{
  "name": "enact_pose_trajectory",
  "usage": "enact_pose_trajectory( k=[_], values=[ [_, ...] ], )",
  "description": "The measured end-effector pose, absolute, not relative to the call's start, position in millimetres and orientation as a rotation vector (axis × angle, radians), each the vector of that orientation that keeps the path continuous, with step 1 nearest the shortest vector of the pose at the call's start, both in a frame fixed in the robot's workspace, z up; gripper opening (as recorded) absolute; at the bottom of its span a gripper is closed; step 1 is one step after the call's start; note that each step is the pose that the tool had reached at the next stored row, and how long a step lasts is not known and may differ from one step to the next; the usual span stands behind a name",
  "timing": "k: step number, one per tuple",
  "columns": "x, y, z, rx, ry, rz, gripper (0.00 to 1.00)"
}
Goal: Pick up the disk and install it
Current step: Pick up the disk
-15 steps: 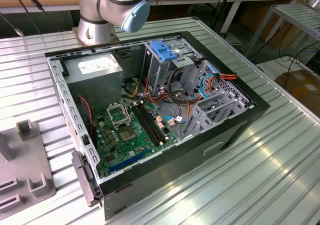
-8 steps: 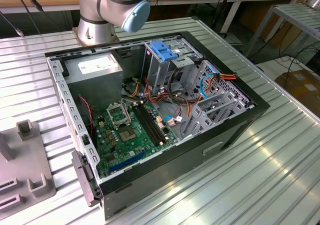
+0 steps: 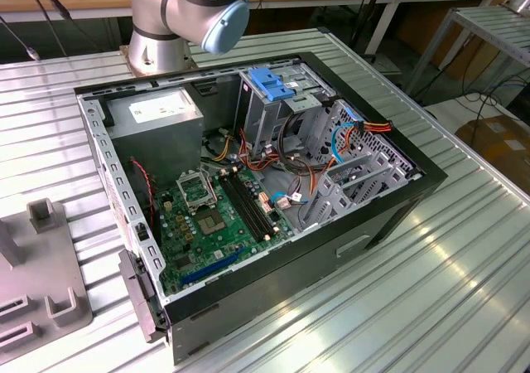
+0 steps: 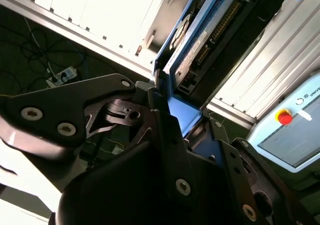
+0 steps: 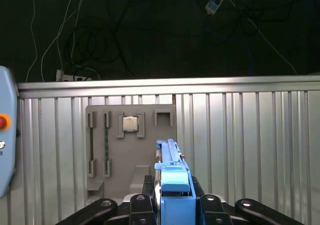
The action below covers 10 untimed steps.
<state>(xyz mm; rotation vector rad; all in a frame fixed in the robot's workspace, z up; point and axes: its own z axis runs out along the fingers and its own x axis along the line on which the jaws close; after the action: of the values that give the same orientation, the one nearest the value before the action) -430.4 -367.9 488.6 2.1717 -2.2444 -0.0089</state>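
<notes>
In both wrist views my gripper (image 5: 172, 197) is shut on the disk (image 5: 172, 177), its black fingers (image 5: 142, 187) pressing the two sides. The first wrist view has the disk edge-on, showing a bright blue rail and a thin metal edge, lifted above a grey fixture plate (image 5: 130, 150) on the ribbed table. In the second wrist view the disk (image 4: 200, 40) rises out of the gripper (image 4: 175, 110) with its labelled metal body between blue rails. In the exterior view the open computer case (image 3: 248, 182) lies on the table, with the metal drive cage (image 3: 277, 108) at its far end.
A grey power-supply box (image 3: 157, 112) and green motherboard (image 3: 215, 215) fill the case, with loose cables (image 3: 364, 128) by the cage. The fixture plate (image 3: 41, 282) lies at the exterior view's left and holds a processor (image 5: 130, 123). A pendant with a red button (image 4: 285, 117) lies beside the table.
</notes>
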Motion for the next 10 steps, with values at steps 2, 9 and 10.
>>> enact_pose_trajectory(
  k=[2,9,10],
  values=[
    [-427.1,-367.9,488.6,2.172,-2.244,-0.009,0.37],
    [-413.0,-367.9,488.6,2.172,-2.244,-0.009,0.37],
    [-411.6,-367.9,488.6,2.172,-2.244,-0.009,0.37]
  ],
)
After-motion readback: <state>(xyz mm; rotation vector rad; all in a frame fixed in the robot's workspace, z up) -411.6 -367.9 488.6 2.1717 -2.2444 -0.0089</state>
